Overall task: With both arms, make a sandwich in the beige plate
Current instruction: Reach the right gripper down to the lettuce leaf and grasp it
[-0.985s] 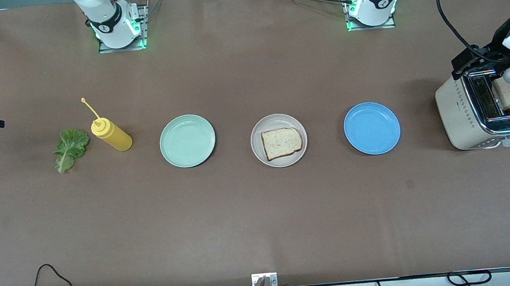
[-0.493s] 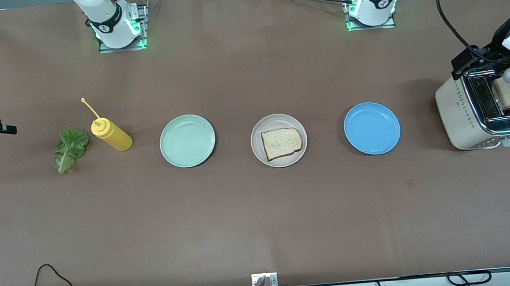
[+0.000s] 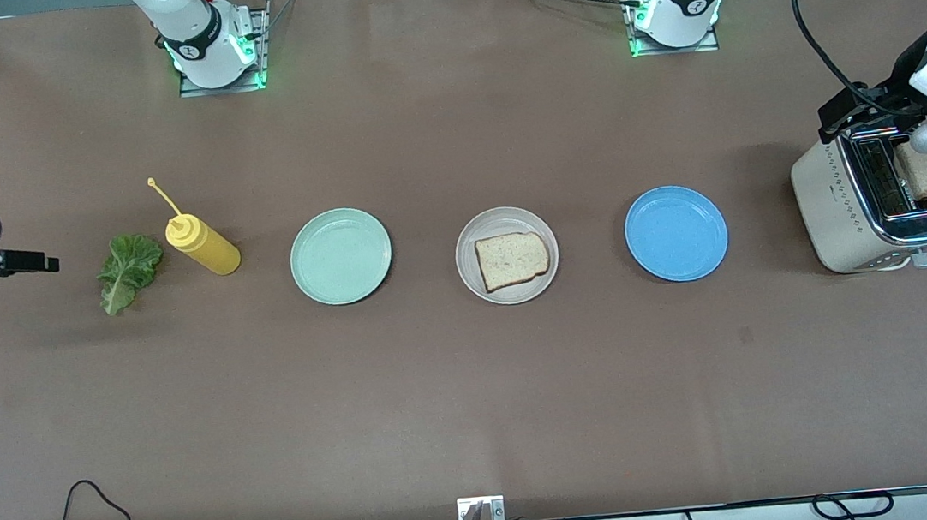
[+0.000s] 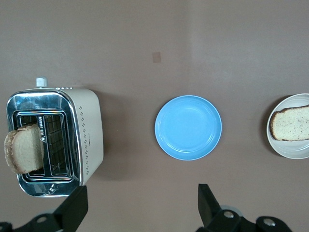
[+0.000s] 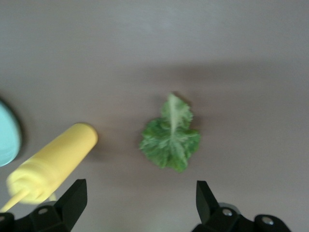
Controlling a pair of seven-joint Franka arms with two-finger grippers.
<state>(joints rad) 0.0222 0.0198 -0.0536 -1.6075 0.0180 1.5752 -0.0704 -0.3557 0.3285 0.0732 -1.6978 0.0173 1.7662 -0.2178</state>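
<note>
Two grippers stand wide open, and neither holds anything. The right gripper (image 5: pixel 137 205) hangs at the right arm's end of the table, with the lettuce (image 3: pixel 128 270) just toward the table's middle from it; in the right wrist view the leaf (image 5: pixel 170 137) lies flat between the spread fingers (image 5: pixel 72 200). The yellow bottle (image 3: pixel 202 244) leans beside the leaf, on the side away from that gripper. The left gripper (image 4: pixel 140 208) is up over the table by the toaster (image 3: pixel 871 200), at the left arm's end. One bread slice (image 3: pixel 925 170) stands upright in a toaster slot. Past the toaster from this gripper come the blue plate (image 3: pixel 675 233), then the beige plate (image 3: pixel 469 272) with a second slice (image 3: pixel 512 259) lying flat in it, then the green plate (image 3: pixel 340 256).
</note>
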